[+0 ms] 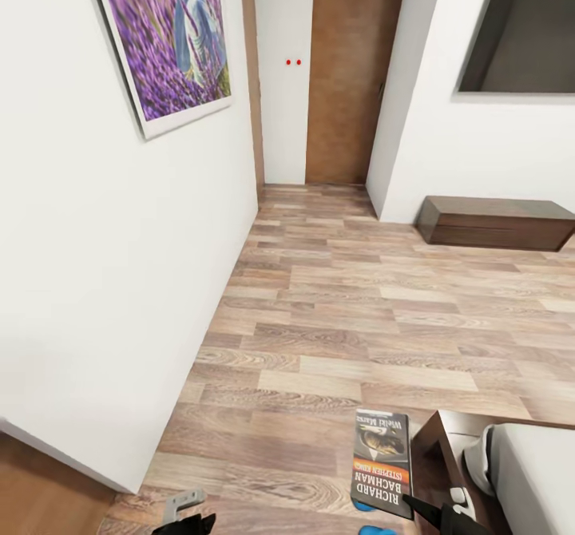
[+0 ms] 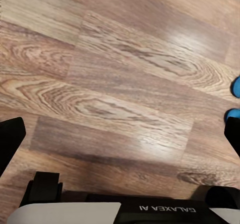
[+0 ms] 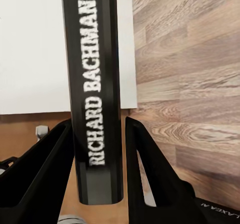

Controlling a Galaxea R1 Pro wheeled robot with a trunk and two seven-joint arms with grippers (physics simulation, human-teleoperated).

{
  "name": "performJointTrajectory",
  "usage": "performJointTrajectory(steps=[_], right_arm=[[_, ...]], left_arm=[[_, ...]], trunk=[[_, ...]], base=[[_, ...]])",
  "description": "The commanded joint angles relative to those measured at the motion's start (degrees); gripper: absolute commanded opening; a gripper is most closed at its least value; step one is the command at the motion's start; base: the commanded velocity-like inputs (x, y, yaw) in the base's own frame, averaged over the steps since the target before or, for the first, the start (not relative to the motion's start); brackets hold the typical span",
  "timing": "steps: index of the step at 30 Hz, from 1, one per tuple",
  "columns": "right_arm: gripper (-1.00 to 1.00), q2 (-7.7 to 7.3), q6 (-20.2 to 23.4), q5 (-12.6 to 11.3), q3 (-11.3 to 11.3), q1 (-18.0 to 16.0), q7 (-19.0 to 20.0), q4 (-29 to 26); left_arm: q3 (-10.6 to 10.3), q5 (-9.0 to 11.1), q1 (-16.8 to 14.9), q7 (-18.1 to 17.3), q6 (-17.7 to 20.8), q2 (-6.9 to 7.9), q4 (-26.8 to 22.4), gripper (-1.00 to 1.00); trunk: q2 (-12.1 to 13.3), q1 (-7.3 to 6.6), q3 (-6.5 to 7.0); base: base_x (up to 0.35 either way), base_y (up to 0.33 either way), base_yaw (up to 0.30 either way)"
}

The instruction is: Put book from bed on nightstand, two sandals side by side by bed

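Here the right gripper (image 3: 97, 169) has its two black fingers closed on the spine of the thin dark paperback book (image 3: 94, 83) with white "RICHARD BACHMAN" lettering — in the head view the book (image 1: 382, 458) is held cover-up just beside the corner of the dark brown wooden bed frame (image 1: 435, 447), above the light wood-plank floor (image 1: 343, 311). Two bits of bright blue sandal (image 1: 365, 506) peek out from under the book, on the floor by the same corner. The left gripper (image 1: 185, 513) hangs over bare planks farther from the bed; its fingers are spread wide open. No nightstand is in sight, so the base likely has to turn toward one — best to keep the book level and the grip firm meanwhile, clear of the bed corner and the white wall (image 1: 104, 279).
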Motion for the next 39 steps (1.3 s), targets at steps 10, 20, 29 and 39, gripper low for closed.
performJointTrajectory(steps=[10,20,29,39], right_arm=[[-1.00,0.00,0.25,0.05,-0.16,-0.01,0.14,-0.13],[-1.00,0.00,-1.93,0.04,-0.19,-0.01,0.15,-0.07],[-1.00,0.00,-2.03,0.04,-0.22,-0.01,0.16,-0.03],[-1.00,0.00,-2.04,0.00,-0.23,-0.01,0.16,0.01]], left_arm=[[-0.48,0.54,0.11,-0.23,-0.55,-0.06,0.09,1.00],[-0.48,0.56,0.12,-0.23,-0.82,-0.07,0.09,1.00],[-0.48,0.58,0.12,-0.23,-0.80,-0.07,0.09,1.00],[-0.48,0.62,0.13,-0.21,-0.85,-0.24,0.09,1.00]], trunk=[[-0.02,0.00,0.88],[-0.02,0.00,1.80],[-0.02,0.00,2.64],[-0.02,0.00,3.56]], base=[[0.000,0.000,0.041],[0.000,0.000,0.002],[0.000,0.000,0.000],[0.000,0.000,0.000]])
